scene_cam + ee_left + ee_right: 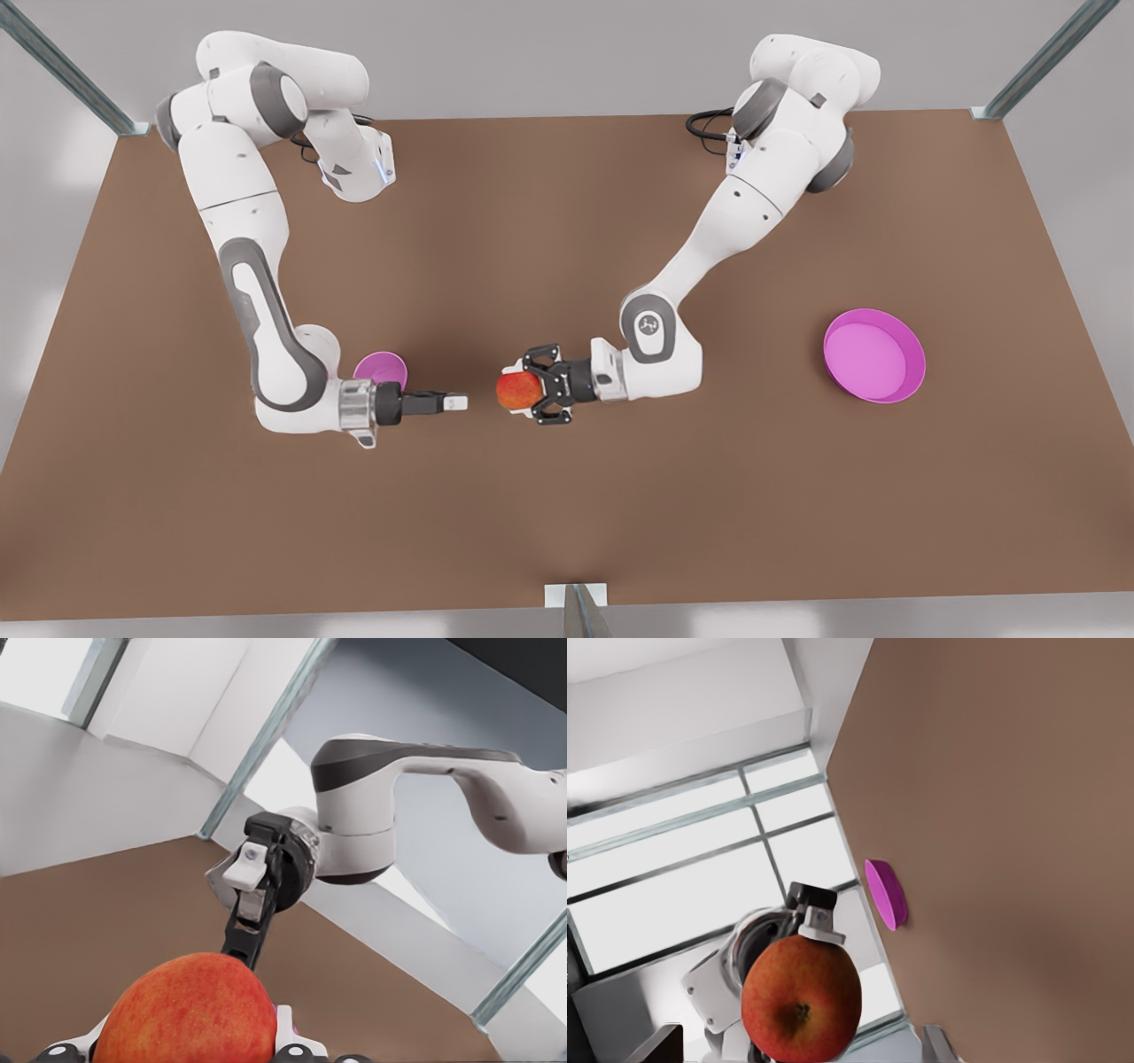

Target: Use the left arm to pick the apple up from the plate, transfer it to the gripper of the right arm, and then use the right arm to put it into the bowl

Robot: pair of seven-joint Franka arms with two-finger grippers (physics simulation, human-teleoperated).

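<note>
Two grippers face each other over the middle of the brown table (567,496), and I judge this to be the handover step: lifting off the plate (874,355) is done, the pass is not. My left gripper (532,390), the spidery black one, has its fingers closed around the apple (519,390) and holds it up off the table, pointing toward nine o'clock in the front view. My right gripper (455,403), the slim one behind the silver collar, lies at about nine o'clock from the fruit, near but apart from it, aimed at three o'clock. In the right wrist view its two fingers (937,1045) stand spread wide, nothing between them, with the apple (801,999) straight ahead.

The next move, as I judge it, calls for closing the last gap along that line until the right fingers straddle the fruit's free side, clamping there, and only then letting the left fingers go.

The apple (184,1012) is round and red-orange, flecked, with a yellowish tone toward one flank and a small dark dimple at its end facing my right wrist. The bowl (381,367) sits on the table just behind the right wrist, partly hidden; the plate lies well off at three o'clock, with nothing on it.
</note>
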